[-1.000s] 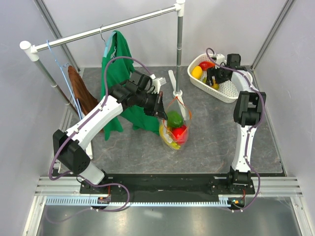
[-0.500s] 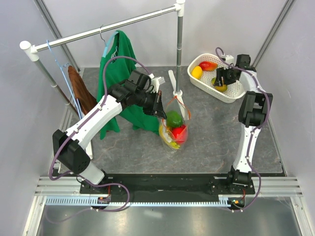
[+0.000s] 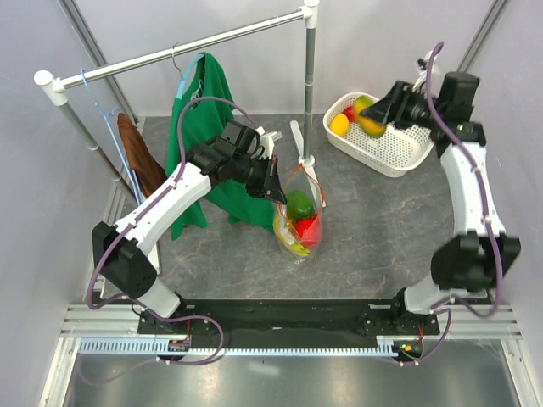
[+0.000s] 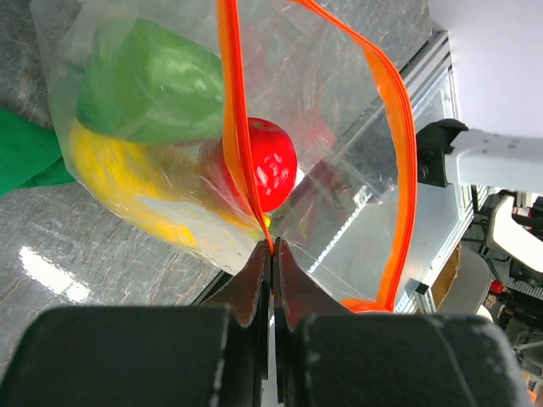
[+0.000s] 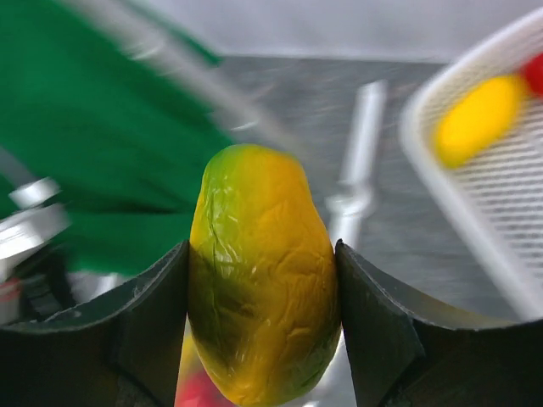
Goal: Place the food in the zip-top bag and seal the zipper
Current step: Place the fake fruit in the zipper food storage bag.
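Left of the right gripper (image 3: 381, 112) with mango (image 3: 368, 118), barred by the rack post (image 3: 309, 93); passable lower-left over table (image 3: 373, 216). Beside the left gripper (image 3: 277, 188), wide entry into the zip-top bag (image 3: 312, 188), green pepper (image 3: 299, 204) inside.

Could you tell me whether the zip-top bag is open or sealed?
Open. In the left wrist view the two sides of the zipper stand apart, the left gripper pinching one.

Green-yellow mango (image 5: 259, 280) aloft; clear bag (image 3: 306, 184) open, part-filled.

Clear zip-top bag (image 4: 85, 42): thin crinkly plastic, shiny. Yellow-green toy mango (image 5: 259, 271): glossy plastic, finely wrinkled. White mesh basket (image 3: 399, 146): matt plastic. Grey marbled worktop (image 3: 382, 237): smooth.
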`<state>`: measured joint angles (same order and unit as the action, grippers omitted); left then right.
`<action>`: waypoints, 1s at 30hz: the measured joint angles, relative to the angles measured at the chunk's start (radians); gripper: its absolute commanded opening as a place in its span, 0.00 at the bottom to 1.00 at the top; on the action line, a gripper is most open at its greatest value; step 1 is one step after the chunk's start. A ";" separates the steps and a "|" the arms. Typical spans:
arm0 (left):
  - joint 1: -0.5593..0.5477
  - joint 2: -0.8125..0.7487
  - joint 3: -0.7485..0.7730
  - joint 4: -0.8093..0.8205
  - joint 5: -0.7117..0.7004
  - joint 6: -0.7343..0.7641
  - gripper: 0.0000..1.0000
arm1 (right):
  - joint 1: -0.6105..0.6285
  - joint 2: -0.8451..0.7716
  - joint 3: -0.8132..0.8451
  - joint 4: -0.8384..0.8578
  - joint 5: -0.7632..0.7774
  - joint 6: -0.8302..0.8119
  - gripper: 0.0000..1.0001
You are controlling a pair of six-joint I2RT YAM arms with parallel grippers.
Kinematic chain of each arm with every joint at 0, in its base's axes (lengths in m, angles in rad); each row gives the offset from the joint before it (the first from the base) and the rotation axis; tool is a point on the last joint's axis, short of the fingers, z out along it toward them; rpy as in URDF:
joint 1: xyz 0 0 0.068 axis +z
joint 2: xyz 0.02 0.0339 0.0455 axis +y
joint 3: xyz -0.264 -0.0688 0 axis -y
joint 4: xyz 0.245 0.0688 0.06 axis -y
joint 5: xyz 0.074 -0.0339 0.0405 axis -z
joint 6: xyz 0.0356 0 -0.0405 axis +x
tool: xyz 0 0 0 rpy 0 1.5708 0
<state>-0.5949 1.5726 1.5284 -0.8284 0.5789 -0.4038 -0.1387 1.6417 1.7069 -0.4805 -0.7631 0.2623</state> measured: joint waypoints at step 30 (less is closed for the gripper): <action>0.005 0.005 0.000 0.016 0.000 -0.018 0.02 | 0.663 -0.387 -0.498 -0.060 0.499 0.551 0.64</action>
<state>-0.5903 1.5780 1.5288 -0.8124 0.5789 -0.4213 0.5240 1.2549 1.2087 -0.5404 -0.2646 0.8131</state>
